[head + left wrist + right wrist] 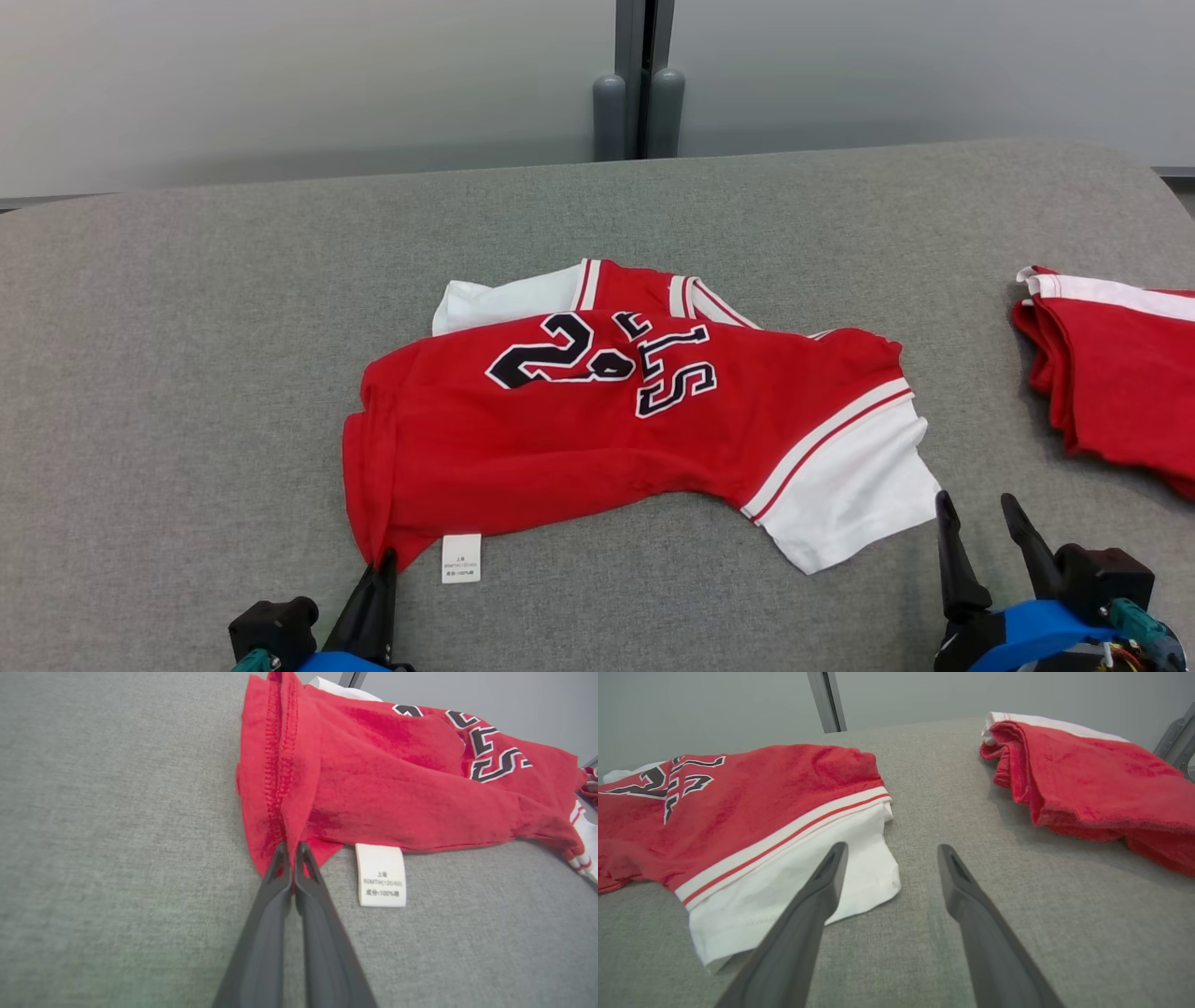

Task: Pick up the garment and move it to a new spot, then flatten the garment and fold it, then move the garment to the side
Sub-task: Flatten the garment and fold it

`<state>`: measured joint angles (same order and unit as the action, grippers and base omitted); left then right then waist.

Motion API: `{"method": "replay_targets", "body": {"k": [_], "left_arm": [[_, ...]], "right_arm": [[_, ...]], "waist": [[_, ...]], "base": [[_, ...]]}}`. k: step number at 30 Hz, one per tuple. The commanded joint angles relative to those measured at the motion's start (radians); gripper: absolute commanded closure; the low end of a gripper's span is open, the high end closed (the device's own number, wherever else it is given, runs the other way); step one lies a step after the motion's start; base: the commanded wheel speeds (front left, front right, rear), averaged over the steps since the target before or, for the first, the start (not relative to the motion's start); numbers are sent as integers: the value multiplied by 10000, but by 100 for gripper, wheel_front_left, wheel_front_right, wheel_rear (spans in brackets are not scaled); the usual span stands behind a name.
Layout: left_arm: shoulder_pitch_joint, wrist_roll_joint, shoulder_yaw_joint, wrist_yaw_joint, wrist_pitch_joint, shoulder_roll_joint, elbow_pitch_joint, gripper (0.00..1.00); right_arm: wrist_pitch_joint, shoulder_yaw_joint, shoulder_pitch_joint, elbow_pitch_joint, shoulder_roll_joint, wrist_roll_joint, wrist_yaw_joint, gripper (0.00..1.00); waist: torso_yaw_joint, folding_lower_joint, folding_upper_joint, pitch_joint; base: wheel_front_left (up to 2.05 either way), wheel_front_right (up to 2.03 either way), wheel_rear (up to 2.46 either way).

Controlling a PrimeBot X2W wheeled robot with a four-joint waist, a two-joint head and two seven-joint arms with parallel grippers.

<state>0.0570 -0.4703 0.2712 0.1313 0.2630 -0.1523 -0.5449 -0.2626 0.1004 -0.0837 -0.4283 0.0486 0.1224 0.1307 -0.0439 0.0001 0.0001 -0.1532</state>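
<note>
At the near edge of the grey fabric surface [187,373], the left hand [385,558] lies low with its two dark fingers [273,891] clenched together on the near-left corner of the garment [579,439]. A ridge of red cloth along the stitched hem is pinched between the tips. Just to the right of that grip, a white care label [461,558] lies flat on the surface, sticking out from under the garment's near edge.

Over on the near right, the right hand [976,499] is released, its fingers spread wide and holding nothing. In the right wrist view, its left finger overlaps the corner of the white sleeve [850,495]. Whether the finger touches the cloth I cannot tell.

Farther back, the garment lies rumpled at the middle of the surface. It is a red jersey with red-and-white striped trim where the sleeves join. Black, white-edged numerals and letters [607,364] read sideways in the head view. A second white sleeve [495,303] pokes out at its far side.

Well apart, at the right edge, sits a second red garment [1120,373], folded, with a white band on top. Beyond the surface stands a pale grey wall [280,84] with a dark vertical post [639,84].
</note>
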Motion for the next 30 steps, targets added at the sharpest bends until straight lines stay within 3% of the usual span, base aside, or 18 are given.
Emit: {"method": "replay_targets", "body": {"k": [1,7,17,18,19,20,25,30], "left_arm": [[137,-40,8,-10,24,-60,63,100],[162,-121,138,-10,24,-209,180,100],[272,-202,276,-10,24,-425,259,100],[273,-213,288,-10,24,-436,272,100],[271,-216,305,-10,24,-442,283,100],[268,-218,324,-10,24,-447,290,100],[226,-202,300,-10,24,-399,320,100],[162,-310,-240,-10,24,-207,580,100]], "right_arm": [[-33,114,-206,-208,39,77,3,0],[-31,519,-617,-1310,37,250,3,0],[-31,348,-1413,-2684,40,-36,1,0],[-27,335,-1470,-2859,40,-74,3,45],[-5,300,-1503,-3089,37,-140,3,65],[-1,293,-1538,-3272,28,-134,3,100],[-17,429,-1454,-2915,42,-10,1,100],[-21,380,-1231,-1662,40,664,1,100]], "waist": [[41,-1,-1,-21],[193,-1,-1,-119],[402,-1,-1,-283],[416,-1,-1,-280],[433,-1,-1,-271],[449,-1,-1,-261],[456,-1,-1,-132],[356,-1,-1,236]], "base": [[0,0,0],[0,0,0],[0,0,0],[0,0,0],[0,0,0],[0,0,0],[0,0,0],[0,0,0]]}}
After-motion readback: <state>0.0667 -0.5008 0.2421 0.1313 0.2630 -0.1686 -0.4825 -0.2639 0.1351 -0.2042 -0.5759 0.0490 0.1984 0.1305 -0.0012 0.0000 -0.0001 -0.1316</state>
